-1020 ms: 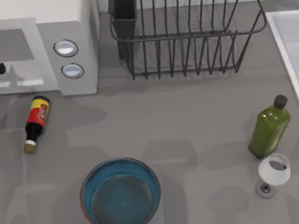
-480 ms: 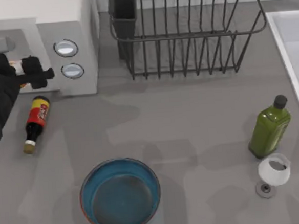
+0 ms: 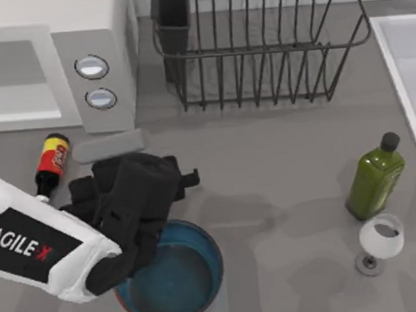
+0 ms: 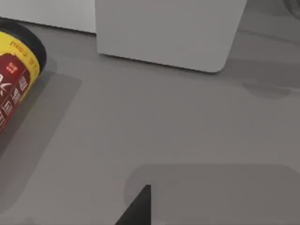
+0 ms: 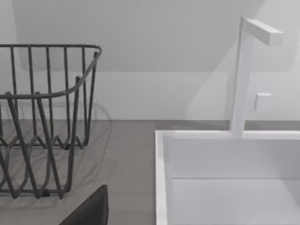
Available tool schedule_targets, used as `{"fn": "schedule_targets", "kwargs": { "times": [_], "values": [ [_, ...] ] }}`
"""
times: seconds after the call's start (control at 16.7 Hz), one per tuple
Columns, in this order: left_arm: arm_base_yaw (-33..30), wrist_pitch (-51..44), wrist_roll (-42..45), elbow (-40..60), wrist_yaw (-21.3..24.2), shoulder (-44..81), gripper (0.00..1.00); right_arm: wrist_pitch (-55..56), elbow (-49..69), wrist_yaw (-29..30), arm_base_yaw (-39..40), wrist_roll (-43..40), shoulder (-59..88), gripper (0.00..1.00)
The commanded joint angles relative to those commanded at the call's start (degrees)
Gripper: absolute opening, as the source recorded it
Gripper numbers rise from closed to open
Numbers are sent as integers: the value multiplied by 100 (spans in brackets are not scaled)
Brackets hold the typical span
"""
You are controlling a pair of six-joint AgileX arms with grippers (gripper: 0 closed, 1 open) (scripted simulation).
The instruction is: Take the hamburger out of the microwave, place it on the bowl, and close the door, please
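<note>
Microwave is sitting at the table's top left, cavity looking open. Left arm is reaching across the left side, left gripper hanging just above the far rim of the bowl; can't tell its finger state, and hamburger isn't discernible. Sauce bottle is lying just beside the arm, near the microwave.

**Readable Text**

The left arm carries a black panel on its white casing with white capitals reading "AGILE", followed by a red-orange "X".

The bottle lying on the table by the microwave has a red and yellow label. In the left wrist view its label shows white markings and small dark print, too unclear to read.
</note>
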Motion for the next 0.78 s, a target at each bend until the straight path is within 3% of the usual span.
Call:
{"fn": "schedule_targets", "kwargs": {
  "times": [0.42, 0.6, 0.78],
  "values": [
    [-2890, -1147, -2092, -560, -2795, -9, 0, 0, 0, 0, 0, 0, 0, 100],
    [-3645, -1447, -2642, -705, -3527, -2, 0, 0, 0, 0, 0, 0, 0, 100],
    [-3916, -1555, -2840, -757, -3792, 2, 0, 0, 0, 0, 0, 0, 0, 100]
  ]
}}
